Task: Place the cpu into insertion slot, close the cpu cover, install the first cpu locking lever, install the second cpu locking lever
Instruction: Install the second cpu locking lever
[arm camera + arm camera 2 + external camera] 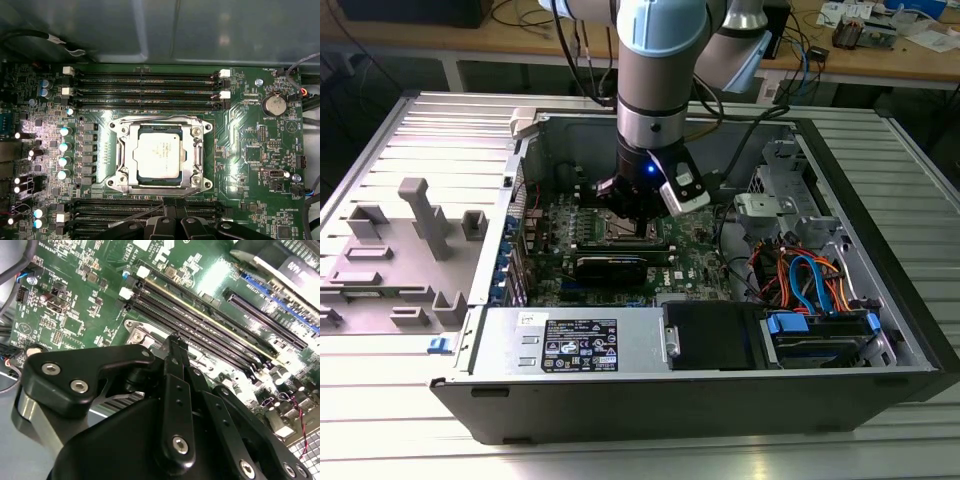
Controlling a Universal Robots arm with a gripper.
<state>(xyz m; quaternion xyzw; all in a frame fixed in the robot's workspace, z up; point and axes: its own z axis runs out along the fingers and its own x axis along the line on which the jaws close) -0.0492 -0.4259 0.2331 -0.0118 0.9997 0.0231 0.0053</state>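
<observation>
Dull silver, the cpu (159, 153) sits flat in the insertion slot (131, 172) near the middle of the green motherboard (250, 150), and the cpu cover (195, 155) lies closed around it. Long black memory slots (145, 90) run along both sides of the socket. My gripper (172, 205) hangs just over the nearer memory slots; its fingers are shut on nothing.

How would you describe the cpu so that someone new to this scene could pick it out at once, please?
Find the green motherboard inside the open computer case. Between its two banks of long black memory slots sits a square silver cpu cover. The cpu is the flat, dull silver square showing through that frame's window, the only plain metal plate among the components.
</observation>
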